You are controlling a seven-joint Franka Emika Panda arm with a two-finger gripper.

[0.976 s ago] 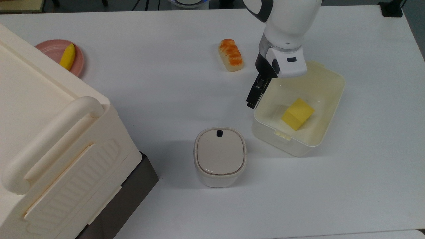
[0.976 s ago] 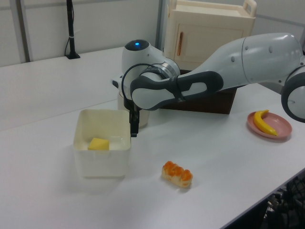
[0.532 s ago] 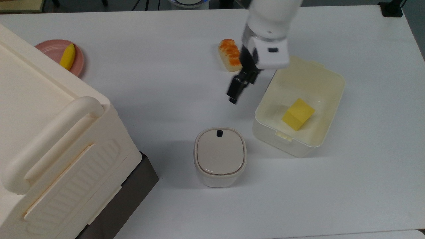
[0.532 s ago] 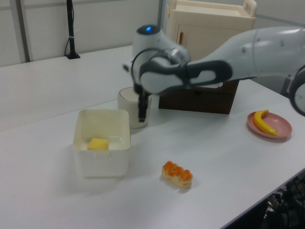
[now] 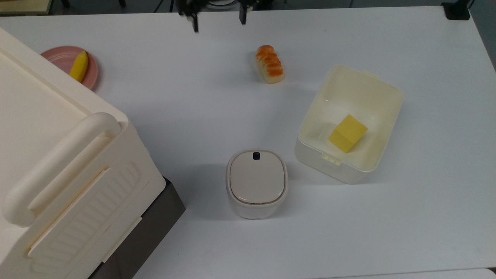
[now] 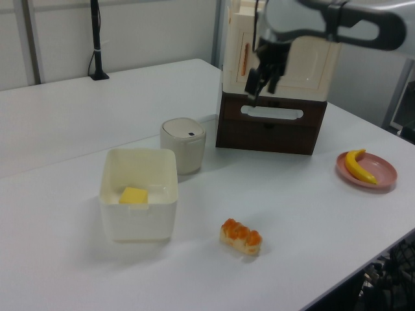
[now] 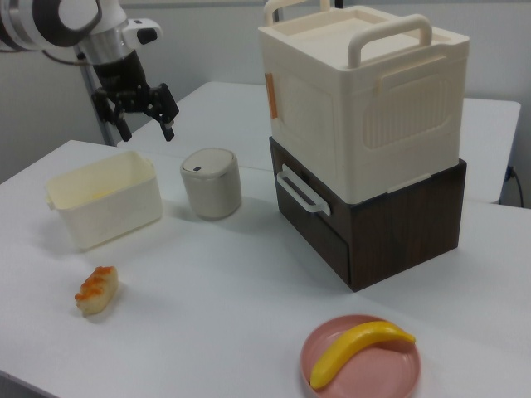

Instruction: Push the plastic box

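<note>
Now the pincer [image 7: 143, 117] hangs high with fingers apart, well clear of the plastic box [image 5: 348, 124], which sits on the worktop [image 5: 186, 104] holding a yellow block [image 5: 347, 133]. A careless descent could clip the rim and tip it; the lidded bin [image 5: 256, 184] stands just beside, the bread [image 5: 269, 64] near

At the upper left of the right view, the arm [image 7: 58, 21] is a thick rounded tube in glossy white with dark grey bands at its joints, ending in a white wrist block with a small dark oval button. Below it hangs the black claw [image 7: 139, 112], its two slim dark fingers [image 7: 166, 124] spread apart. At the upper right of the left view, the arm shows grey-white with a long black band.
</note>
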